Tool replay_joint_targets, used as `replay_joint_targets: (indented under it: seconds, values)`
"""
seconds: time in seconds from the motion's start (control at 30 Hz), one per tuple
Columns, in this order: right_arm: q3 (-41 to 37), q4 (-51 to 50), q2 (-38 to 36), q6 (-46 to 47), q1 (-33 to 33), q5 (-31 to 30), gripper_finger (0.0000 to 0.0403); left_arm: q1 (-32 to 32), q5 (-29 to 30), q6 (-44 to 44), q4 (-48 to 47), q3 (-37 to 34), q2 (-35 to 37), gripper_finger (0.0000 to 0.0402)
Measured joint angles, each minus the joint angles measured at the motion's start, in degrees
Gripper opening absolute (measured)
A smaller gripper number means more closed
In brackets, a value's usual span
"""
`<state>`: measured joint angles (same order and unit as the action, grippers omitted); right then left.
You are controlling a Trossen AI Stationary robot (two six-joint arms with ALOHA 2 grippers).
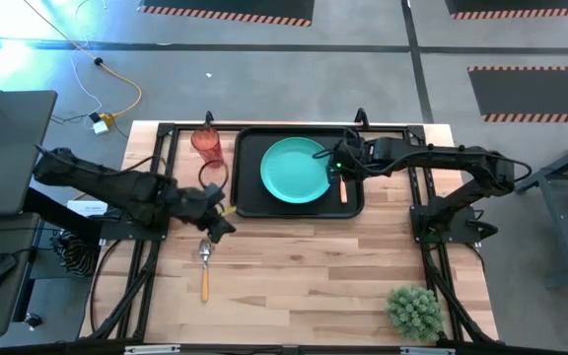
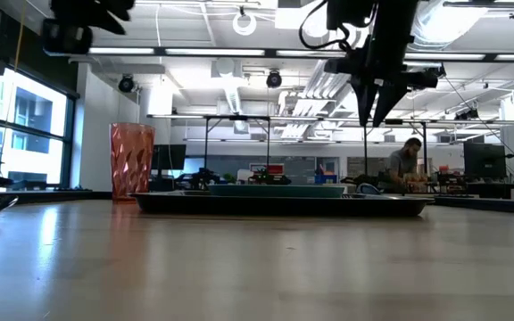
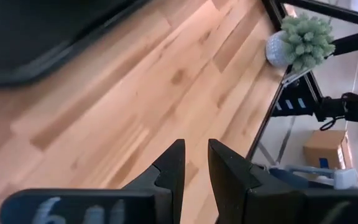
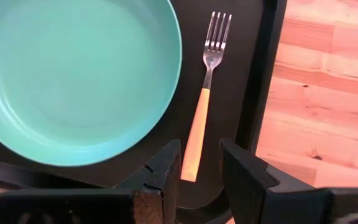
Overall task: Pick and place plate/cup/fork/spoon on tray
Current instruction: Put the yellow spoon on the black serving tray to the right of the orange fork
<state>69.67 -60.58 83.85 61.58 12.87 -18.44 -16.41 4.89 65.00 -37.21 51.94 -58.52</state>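
The black tray (image 1: 252, 202) lies at the table's far middle. The teal plate (image 1: 294, 170) lies flat in it, and the fork (image 4: 204, 102) lies flat on the tray floor just right of the plate, tines toward the far edge. The red cup (image 1: 206, 143) stands upright on the table left of the tray. The spoon (image 1: 204, 264) lies on the wood near the left front. My right gripper (image 4: 201, 171) hangs open and empty above the fork's handle end. My left gripper (image 3: 196, 168) is a little open and empty, above the table between the tray's near left corner and the spoon.
A small green plant in a pot (image 1: 413, 311) stands at the table's near right corner. Bare wood lies in front of the tray. A person sits at a desk in the room behind the table (image 2: 406, 165).
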Motion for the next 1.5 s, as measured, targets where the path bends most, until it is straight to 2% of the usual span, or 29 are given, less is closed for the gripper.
replay_joint_targets:
  seconds: [0.33,0.5,0.7,1.03,1.5]
  values:
    - [0.0,0.0,0.0,-2.8,-1.4,0.5,0.0103,-14.0,5.8,24.3,-13.5,0.0,-0.1,0.006]
    - [0.0,0.0,0.0,-6.0,-1.4,1.9,0.0103,-19.3,6.0,35.7,-16.6,0.0,-2.3,0.006]
    - [0.0,0.1,0.0,-9.6,-1.4,2.1,0.0103,-23.1,4.1,43.6,-19.7,0.0,-6.8,0.006]
    - [0.0,0.2,0.0,-13.2,-1.4,2.1,0.0103,-25.0,1.2,51.0,-19.7,0.0,-13.7,0.006]
    - [0.0,0.5,0.0,-15.6,-1.4,2.1,0.0103,-25.0,-2.3,52.4,-18.2,0.0,-21.7,0.006]
